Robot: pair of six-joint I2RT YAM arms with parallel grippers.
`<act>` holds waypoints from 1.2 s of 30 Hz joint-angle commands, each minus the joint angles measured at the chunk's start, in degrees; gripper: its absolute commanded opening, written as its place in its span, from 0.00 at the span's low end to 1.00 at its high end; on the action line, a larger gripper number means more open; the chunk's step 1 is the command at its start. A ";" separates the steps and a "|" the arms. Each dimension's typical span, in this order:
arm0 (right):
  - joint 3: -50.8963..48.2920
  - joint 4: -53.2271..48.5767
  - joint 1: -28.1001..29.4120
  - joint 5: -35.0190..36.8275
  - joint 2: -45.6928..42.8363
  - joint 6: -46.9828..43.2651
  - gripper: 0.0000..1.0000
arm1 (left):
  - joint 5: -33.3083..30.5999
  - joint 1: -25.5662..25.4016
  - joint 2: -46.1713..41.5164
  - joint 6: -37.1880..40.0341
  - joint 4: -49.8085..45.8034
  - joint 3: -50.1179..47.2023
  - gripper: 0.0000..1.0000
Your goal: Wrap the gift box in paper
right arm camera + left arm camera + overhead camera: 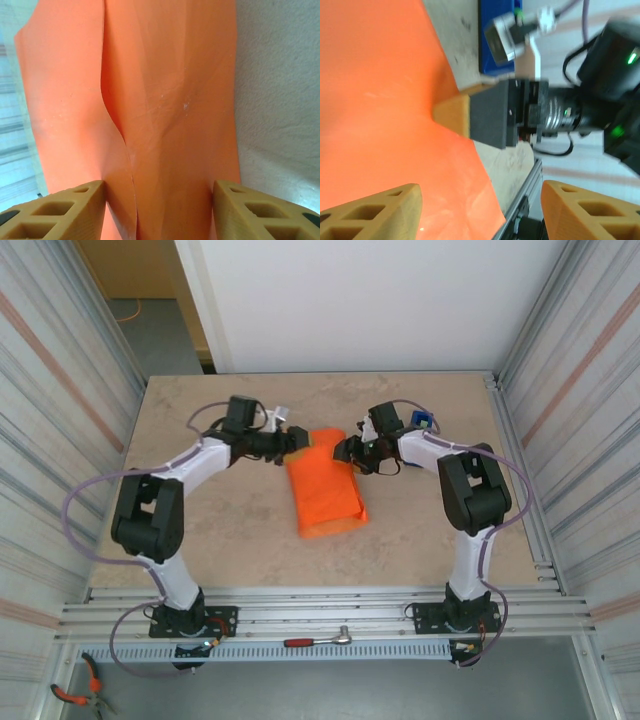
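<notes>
The orange paper (325, 490) lies folded into a long bundle mid-table; the gift box is hidden under it. My left gripper (297, 443) is at the bundle's far left corner. In the left wrist view it (480, 200) is open, with the paper's edge (395, 100) and bare table between its fingers. My right gripper (350, 452) is at the far right corner. In the right wrist view it (159, 200) straddles a raised, creased fold of paper (165, 110), jaws apart and close against both sides. One right fingertip (452, 112) rests on the paper.
A blue tape dispenser (422, 422) stands behind the right arm, and its blue side (492, 35) shows beyond the paper in the left wrist view. The table's aluminium rail (525, 200) runs close by. A ratchet (318, 640) lies on the front rail.
</notes>
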 commanded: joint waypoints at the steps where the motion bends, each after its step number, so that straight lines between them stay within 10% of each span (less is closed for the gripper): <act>1: -4.19 -0.49 1.58 4.65 -0.98 4.95 0.52 | -0.49 3.96 -1.47 -2.18 1.99 -4.52 0.67; 36: -9.25 3.78 3.58 7.84 -0.73 8.15 0.44 | -12.03 -3.79 0.31 9.60 -2.52 -9.73 0.79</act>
